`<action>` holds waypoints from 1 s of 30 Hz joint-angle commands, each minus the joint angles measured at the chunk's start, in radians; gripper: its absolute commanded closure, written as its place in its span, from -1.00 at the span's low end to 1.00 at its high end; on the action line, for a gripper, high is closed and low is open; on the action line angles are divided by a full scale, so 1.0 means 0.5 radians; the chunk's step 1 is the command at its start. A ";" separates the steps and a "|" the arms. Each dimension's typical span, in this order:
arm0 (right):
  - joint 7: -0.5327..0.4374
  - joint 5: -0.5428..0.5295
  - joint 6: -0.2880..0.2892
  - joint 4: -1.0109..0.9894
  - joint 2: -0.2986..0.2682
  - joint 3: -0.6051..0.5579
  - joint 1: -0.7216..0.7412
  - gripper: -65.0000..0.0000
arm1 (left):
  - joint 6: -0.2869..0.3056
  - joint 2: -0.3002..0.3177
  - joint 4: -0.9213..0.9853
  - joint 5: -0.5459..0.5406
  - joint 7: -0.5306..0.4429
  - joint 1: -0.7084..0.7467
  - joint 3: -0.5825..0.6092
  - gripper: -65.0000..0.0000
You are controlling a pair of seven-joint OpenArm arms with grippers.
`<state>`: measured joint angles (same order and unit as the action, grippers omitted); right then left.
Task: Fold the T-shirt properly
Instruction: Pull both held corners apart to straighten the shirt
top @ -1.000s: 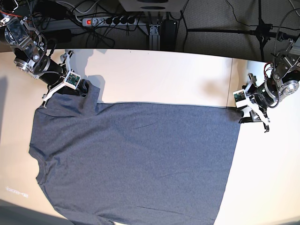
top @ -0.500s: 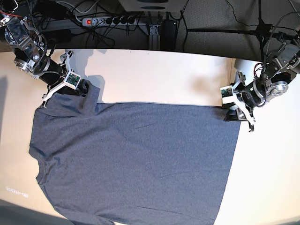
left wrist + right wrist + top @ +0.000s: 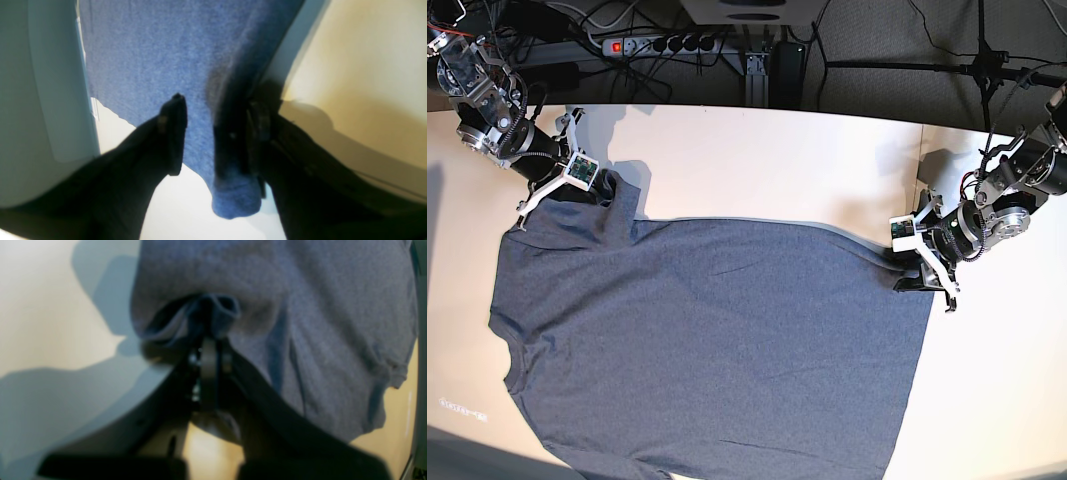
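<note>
One T-shirt (image 3: pixel 717 340) lies on one table (image 3: pixel 767 165), with two robot arms and one power strip (image 3: pixel 659 44).

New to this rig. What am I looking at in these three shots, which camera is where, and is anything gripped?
Two robot arms work at a pale table. The base view looks down from above; the other two cameras ride on the wrists, looking along the fingers. A blue-grey T-shirt lies spread flat. The right gripper, at the base view's upper left, is shut on bunched cloth at a sleeve. The left gripper, at that view's right, has its jaws apart with the shirt's hem corner between them, not visibly pinched.
</note>
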<state>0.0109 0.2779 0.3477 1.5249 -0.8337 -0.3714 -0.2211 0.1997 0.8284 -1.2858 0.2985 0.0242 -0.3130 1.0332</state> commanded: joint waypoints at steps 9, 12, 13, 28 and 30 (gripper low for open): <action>0.063 -0.013 0.031 -0.002 -0.034 0.005 -0.003 1.00 | 0.080 0.069 0.037 0.035 -0.092 0.023 0.021 1.00; 0.063 -0.071 0.031 -0.002 -0.034 0.005 -0.003 1.00 | 0.056 0.079 0.037 0.096 -0.098 0.023 0.020 1.00; 0.063 -0.070 0.031 -0.002 -0.034 0.005 -0.003 1.00 | 0.048 0.079 0.037 0.111 -0.104 0.023 0.020 1.00; 0.066 -0.159 0.031 -0.002 -0.033 0.005 -0.004 1.00 | 0.208 0.086 0.037 0.092 -0.152 0.023 0.020 1.00; 0.069 -0.160 0.032 -0.002 -0.033 0.005 -0.010 1.00 | 0.208 0.108 0.021 0.148 -0.153 0.024 0.020 1.00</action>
<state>0.0196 0.1982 0.3481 1.5238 -0.8337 -0.3706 -0.2214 0.2199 0.8597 -1.2770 0.3630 -0.0692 -0.3019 1.0397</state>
